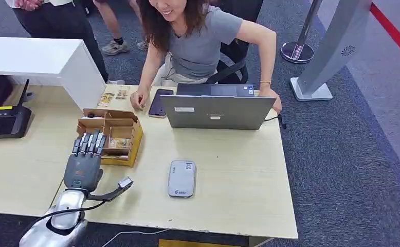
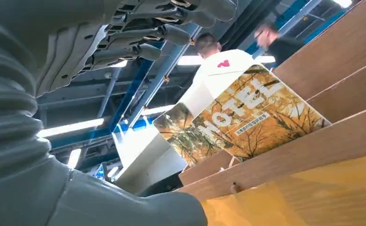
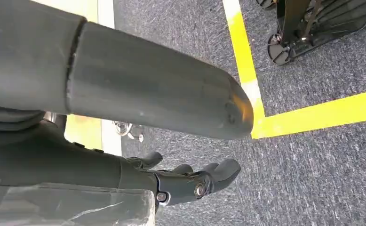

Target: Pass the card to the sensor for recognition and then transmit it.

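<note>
Closest to me, my left hand (image 1: 83, 167) sits over the desk (image 1: 239, 180) with fingers spread and straight, holding nothing, fingertips at the near edge of the box (image 1: 110, 135). From the left wrist I see a card (image 2: 240, 117) printed "HOTEL" standing tilted in the box, just beyond those fingers (image 2: 162, 33) and not touching them. To the right of the hand lies the grey sensor (image 1: 181, 178), flat and apart from it. My right hand (image 3: 195, 181) hangs over carpet, fingers open and extended, nothing in it. Farther off sit a laptop (image 1: 216, 110) and a phone (image 1: 160, 102); a person (image 1: 198, 41) leans over them from the far side.
</note>
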You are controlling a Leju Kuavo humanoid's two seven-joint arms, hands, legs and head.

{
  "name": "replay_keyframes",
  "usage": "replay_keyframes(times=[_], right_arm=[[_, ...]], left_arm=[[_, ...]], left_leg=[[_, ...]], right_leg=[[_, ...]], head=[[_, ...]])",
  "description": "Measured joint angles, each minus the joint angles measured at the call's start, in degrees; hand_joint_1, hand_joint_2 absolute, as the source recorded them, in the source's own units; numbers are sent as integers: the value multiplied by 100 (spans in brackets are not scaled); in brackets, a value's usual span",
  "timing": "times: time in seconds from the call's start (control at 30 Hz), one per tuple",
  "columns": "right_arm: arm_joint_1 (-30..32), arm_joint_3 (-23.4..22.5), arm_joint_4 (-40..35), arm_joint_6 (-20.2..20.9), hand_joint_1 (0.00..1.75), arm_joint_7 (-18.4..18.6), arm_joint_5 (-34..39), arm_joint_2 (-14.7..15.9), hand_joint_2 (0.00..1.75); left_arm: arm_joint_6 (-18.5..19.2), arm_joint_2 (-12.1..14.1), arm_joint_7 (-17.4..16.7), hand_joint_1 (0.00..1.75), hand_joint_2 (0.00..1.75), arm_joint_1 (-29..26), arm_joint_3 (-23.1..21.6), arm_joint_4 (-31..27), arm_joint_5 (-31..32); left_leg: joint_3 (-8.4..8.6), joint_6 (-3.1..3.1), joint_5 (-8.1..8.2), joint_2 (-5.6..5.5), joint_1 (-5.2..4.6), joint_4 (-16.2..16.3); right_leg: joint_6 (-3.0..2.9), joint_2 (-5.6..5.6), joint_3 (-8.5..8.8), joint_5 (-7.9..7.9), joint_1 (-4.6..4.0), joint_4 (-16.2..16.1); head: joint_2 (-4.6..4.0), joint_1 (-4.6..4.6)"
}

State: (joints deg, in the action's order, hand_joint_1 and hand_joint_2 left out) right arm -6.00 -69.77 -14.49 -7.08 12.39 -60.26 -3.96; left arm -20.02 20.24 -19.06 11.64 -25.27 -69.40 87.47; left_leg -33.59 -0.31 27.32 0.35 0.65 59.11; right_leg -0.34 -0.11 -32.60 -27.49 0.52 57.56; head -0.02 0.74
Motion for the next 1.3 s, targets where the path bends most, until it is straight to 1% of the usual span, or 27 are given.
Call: replay_keyframes(times=[0.37,0.57,0.67,0.9,1.3], right_arm=[[2,61,0,22,0,-7,-61,7,0],[4,81,0,24,0,-20,-79,9,0],[3,81,0,33,0,-24,-79,15,0],[3,83,0,39,0,-42,-90,35,0],[4,85,0,42,0,-107,-103,37,0]], left_arm=[[-203,-9,11,0,175,115,0,166,-2],[-225,-22,17,0,175,142,0,236,-2],[-326,-35,11,0,175,168,0,286,-2],[-422,-129,42,0,175,281,-9,420,0],[-450,-288,57,0,175,436,-35,605,-2]], left_leg=[[0,0,0,0,0,0],[0,0,0,0,0,0],[0,0,0,0,0,0],[0,0,0,0,0,0],[0,0,0,0,0,0]], right_leg=[[0,0,0,0,0,0],[0,0,0,0,0,0],[0,0,0,0,0,0],[0,0,0,0,0,0],[0,1,-1,0,0,0]], head=[[0,0],[0,0],[0,0],[0,0],[0,0]])
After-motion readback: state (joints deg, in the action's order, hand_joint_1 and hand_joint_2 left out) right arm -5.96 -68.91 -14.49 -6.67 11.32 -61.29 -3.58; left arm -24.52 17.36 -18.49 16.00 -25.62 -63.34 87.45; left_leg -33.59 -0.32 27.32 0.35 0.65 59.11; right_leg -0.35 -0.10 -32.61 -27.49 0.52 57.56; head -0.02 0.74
